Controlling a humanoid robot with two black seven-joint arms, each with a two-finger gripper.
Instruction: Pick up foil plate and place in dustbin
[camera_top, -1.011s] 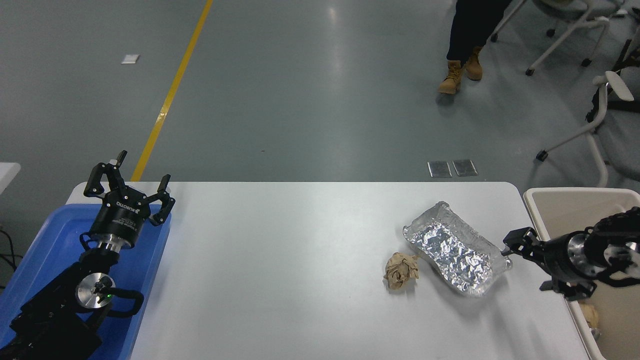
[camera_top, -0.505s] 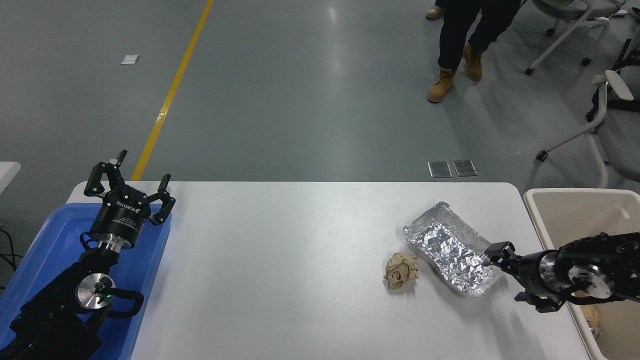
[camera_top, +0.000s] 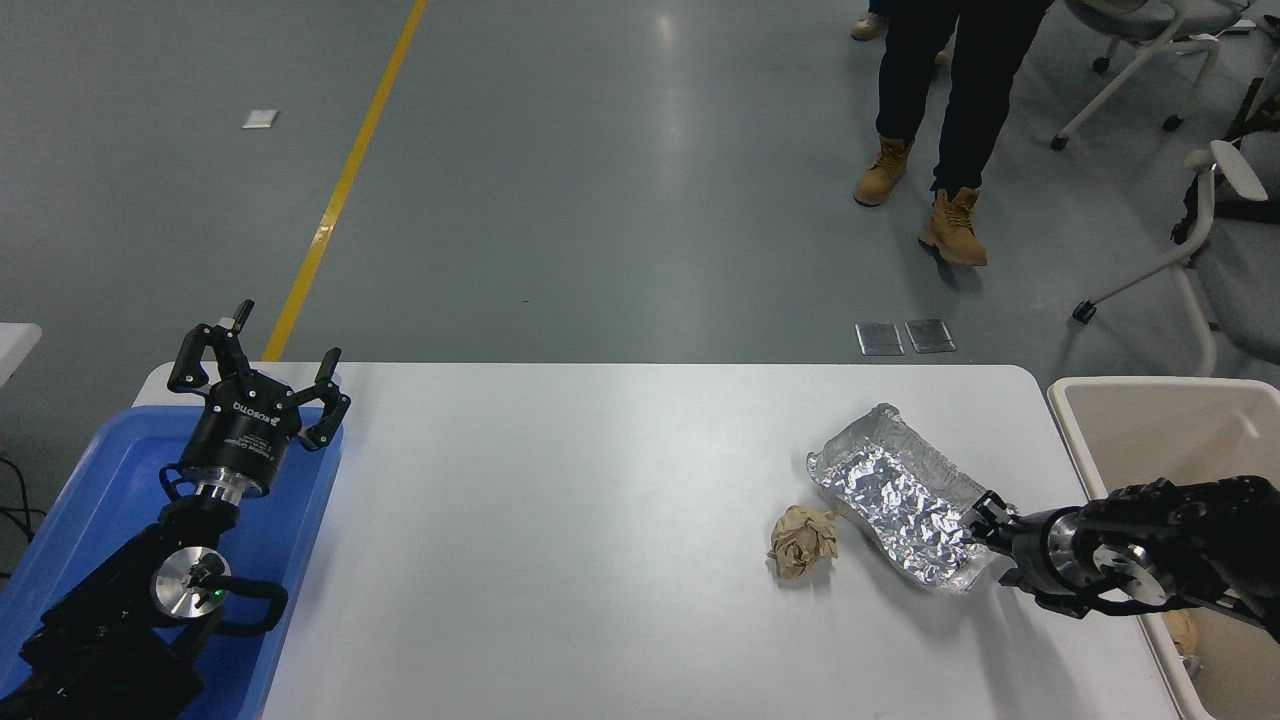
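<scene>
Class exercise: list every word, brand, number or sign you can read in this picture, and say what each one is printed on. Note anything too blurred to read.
"ROBOTIQ": white brand lettering on the black body of the left gripper, seen at an angle and small, so the reading is likely but not certain.
No print shows on the foil plate, the dustbin, the blue tray or the table.

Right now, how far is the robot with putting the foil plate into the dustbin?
Early stage. The foil plate lies on the table, nothing lifted. In hand: the right gripper is at the plate's near right end; a grasp cannot be confirmed. Left: gripping, lifting, dropping it into the dustbin.
</scene>
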